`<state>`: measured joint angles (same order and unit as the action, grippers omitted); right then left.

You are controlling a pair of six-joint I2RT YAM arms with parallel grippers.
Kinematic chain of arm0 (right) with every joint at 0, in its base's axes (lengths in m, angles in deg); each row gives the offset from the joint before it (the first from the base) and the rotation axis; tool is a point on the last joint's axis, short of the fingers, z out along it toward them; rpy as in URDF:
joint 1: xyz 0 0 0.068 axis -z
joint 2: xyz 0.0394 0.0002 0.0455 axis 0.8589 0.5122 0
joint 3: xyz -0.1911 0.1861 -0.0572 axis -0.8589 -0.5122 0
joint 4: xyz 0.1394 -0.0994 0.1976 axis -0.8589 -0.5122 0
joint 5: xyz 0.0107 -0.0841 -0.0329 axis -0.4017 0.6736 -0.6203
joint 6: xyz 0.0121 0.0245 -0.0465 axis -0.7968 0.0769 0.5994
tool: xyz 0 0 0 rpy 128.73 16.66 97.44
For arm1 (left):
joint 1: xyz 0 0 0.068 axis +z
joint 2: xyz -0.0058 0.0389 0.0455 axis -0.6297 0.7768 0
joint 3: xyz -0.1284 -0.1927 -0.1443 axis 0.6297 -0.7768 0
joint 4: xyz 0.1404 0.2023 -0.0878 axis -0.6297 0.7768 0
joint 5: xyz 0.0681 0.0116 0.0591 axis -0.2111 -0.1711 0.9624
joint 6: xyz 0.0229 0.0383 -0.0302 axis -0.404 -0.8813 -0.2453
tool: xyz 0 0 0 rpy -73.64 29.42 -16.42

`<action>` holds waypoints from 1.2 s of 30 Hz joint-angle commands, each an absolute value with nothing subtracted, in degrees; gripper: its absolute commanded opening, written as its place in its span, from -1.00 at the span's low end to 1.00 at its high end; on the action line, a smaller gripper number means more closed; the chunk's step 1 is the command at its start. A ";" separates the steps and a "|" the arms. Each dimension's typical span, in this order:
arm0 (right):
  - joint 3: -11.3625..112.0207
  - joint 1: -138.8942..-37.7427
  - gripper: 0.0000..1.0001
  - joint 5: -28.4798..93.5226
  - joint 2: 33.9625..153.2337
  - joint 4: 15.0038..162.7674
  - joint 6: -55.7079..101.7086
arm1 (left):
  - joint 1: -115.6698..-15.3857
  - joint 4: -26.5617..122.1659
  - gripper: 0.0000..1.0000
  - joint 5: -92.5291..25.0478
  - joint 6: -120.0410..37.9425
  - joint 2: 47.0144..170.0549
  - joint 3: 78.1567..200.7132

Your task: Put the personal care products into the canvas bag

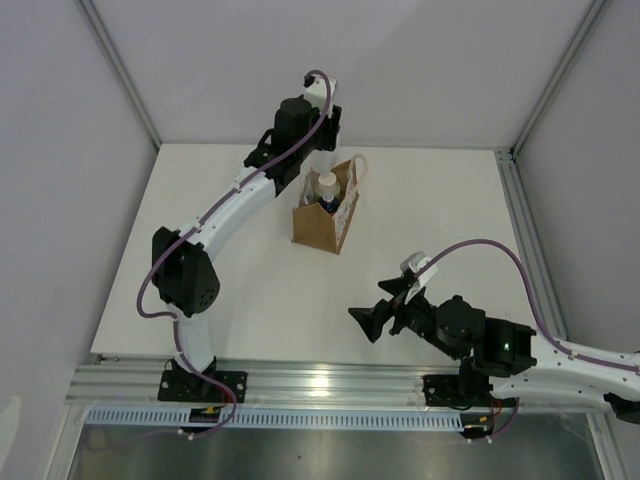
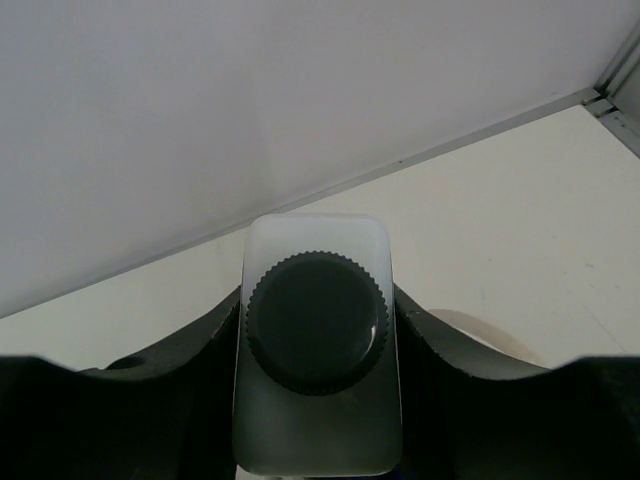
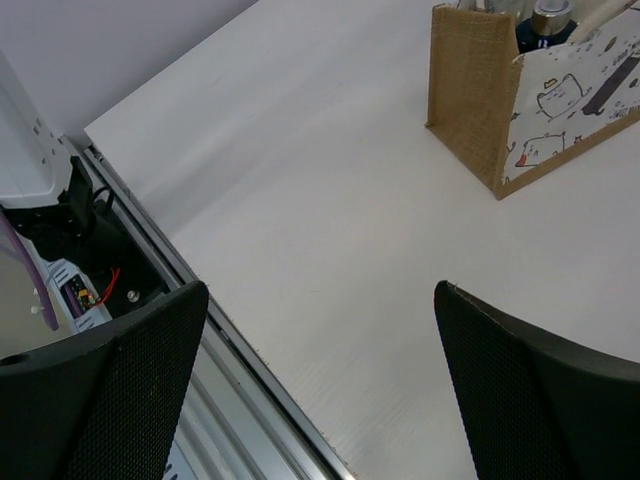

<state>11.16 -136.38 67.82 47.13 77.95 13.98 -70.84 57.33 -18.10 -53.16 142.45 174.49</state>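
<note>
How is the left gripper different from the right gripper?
The left gripper is shut on the clear bottle with the dark cap; the right gripper is open and empty. The left gripper is close to the canvas bag; the right gripper is well apart from it. Both are black.

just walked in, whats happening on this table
The left gripper is clamped on a clear bottle with a dark round cap, holding it by the far end of the canvas bag, not yet inside. In the bag, other bottles already show. The right gripper hangs open over the near part of the table, holding nothing.
</note>
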 commanded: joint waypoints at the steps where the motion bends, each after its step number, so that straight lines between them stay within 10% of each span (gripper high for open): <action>1: 12.66 -136.97 0.97 64.78 46.97 80.07 13.29 | -68.82 43.40 -0.99 -17.57 -54.21 139.04 175.20; 36: 12.84 -138.03 0.97 63.28 47.23 80.60 13.12 | -69.70 42.88 -0.99 -7.90 -56.68 143.43 165.09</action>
<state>11.16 -137.45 63.19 47.24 78.24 13.72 -69.68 48.36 -8.86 -56.62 145.46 166.44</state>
